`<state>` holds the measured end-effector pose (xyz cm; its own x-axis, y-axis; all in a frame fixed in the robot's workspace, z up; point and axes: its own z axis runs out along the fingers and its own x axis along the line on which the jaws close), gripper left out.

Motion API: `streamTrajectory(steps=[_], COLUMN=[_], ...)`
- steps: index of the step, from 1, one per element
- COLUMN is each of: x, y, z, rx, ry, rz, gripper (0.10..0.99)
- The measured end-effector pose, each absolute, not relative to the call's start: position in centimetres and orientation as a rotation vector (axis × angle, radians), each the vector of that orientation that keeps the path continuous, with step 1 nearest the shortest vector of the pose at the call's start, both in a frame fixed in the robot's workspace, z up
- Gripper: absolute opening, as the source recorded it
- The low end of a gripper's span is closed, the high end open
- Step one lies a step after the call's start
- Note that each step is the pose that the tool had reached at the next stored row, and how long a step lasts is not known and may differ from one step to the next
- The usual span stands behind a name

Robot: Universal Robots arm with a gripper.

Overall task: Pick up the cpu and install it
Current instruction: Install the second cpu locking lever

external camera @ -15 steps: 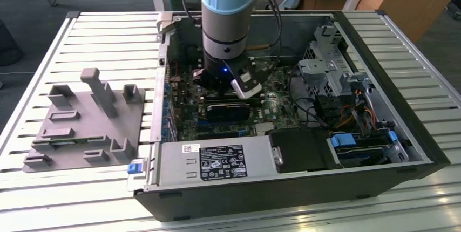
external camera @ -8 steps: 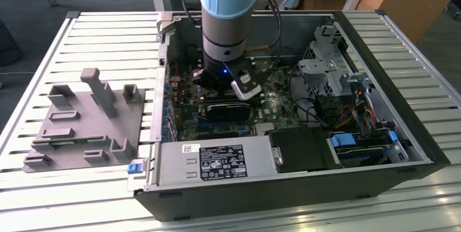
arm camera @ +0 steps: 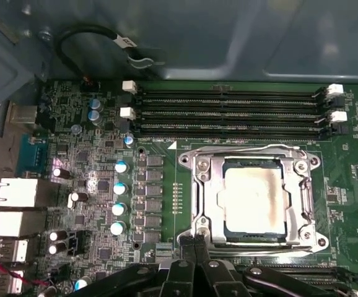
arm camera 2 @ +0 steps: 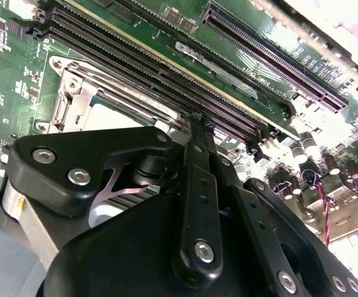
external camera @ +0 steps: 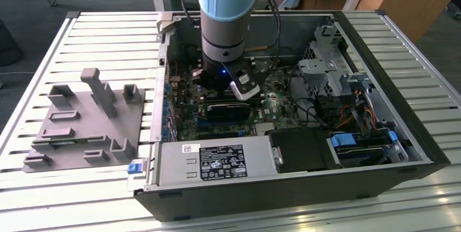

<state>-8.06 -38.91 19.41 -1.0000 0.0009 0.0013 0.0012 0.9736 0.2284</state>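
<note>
You can see the cpu (arm camera: 256,203) lying flat in the motherboard socket (arm camera: 251,197) in the first wrist view, its silvery top smudged with a paler patch, and the metal frame (arm camera: 199,204) of the socket standing around it on all sides. It sits level, seated in the recess and not held by anything.

In that same view the gripper (arm camera: 195,246) comes in at the near edge of the socket, its two slim black fingers (arm camera: 187,247) pressed together with no gap between them and nothing gripped. Their tips are at the frame's edge, just beside the cpu but not on it; you cannot tell whether they touch the metal. In the second wrist view the gripper (arm camera 2: 194,124) shows the same closed pose, its black linkage bulking in front and the tip reaching toward the socket corner (arm camera 2: 74,93).

Past the socket lie four long memory slots (arm camera: 228,112) with white latches, and to the other side a field of small capacitors (arm camera: 119,189) and rear ports (arm camera: 15,193).

In the exterior view the arm (external camera: 225,21), blue and grey, comes straight down into the open computer case (external camera: 288,118), which lies on its side on the slatted tabletop (external camera: 108,38). The power supply (external camera: 216,162) fills the case's near side and the drive cage (external camera: 324,67) stands at the exterior view's right. On the tabletop at the exterior view's left, well apart from the case, rests a grey plastic fixture (external camera: 83,121) with upright posts.
</note>
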Motion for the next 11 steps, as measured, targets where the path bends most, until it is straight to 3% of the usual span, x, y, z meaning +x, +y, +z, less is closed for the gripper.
streamTrajectory(steps=[11], x=[-8.26], y=[-38.75], z=[19.09], rx=[-0.002], ry=[-3.119], rz=[-0.364], gripper=[0.106])
